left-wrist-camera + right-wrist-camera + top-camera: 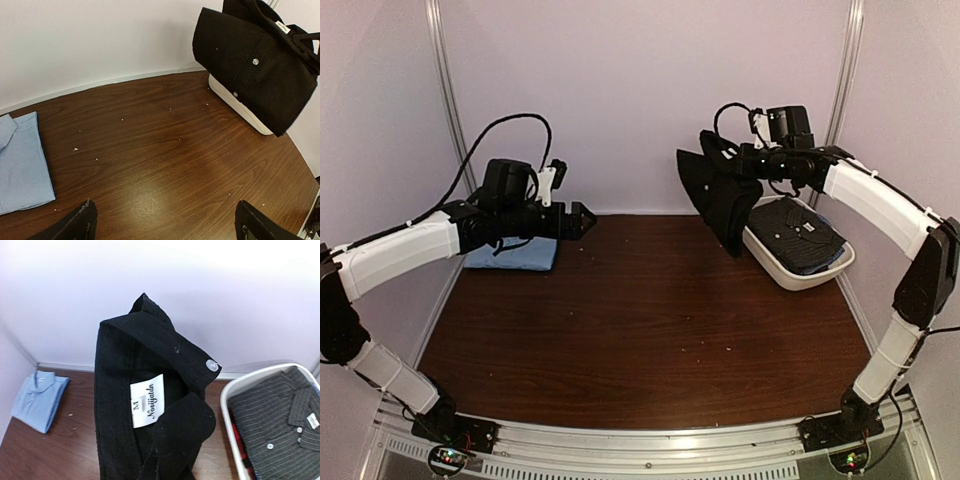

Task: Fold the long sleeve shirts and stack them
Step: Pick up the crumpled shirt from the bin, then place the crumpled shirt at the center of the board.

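We are at the pick-up step. Our right claw (741, 161) is clamped on the plain black collared button-up shirt (720, 205) somewhere near its collar. The shirt hangs bunched in the air at about 1 o'clock over the dark wooden counter (640, 320), clear of the surface and just beside the white oval plastic tub (782, 272) at 2 o'clock. A dark shirt with fine pale lines (800, 232) lies in that tub, waiting its turn. At 10 o'clock a light blue folded shirt (515, 255) lies flat on the counter, and we read it as the start of the stack. Our left claw (582, 220) hovers near it with its fingers (82, 222) wide apart, holding nothing.

Next, we judge, the black shirt must travel toward the bare middle of the counter and come down there. Since it hangs as a crumpled bundle, the left claw will likely need to catch a free edge and draw the cloth out flat before any fold begins.
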Action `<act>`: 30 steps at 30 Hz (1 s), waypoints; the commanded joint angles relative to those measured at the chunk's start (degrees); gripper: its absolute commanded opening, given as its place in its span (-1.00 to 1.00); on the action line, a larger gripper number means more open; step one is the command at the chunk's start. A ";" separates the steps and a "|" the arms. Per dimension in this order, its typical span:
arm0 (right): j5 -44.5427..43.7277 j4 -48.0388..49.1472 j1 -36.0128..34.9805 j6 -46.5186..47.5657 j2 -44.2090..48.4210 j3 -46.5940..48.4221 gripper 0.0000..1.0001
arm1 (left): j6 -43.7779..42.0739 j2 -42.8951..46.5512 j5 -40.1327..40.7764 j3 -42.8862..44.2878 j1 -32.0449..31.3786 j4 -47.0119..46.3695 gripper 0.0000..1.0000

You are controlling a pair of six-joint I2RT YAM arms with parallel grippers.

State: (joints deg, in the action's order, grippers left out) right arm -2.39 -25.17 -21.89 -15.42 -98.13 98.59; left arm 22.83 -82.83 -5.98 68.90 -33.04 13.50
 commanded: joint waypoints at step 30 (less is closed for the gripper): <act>13.01 -4.19 -16.12 -0.38 -3.27 -11.28 0.54 | 4.04 -4.56 -3.76 -1.65 0.43 -2.90 0.95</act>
State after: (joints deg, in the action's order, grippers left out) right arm 17.10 -27.51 -34.52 -18.31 -104.31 90.56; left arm 25.91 -84.71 -7.66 67.48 -32.99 10.81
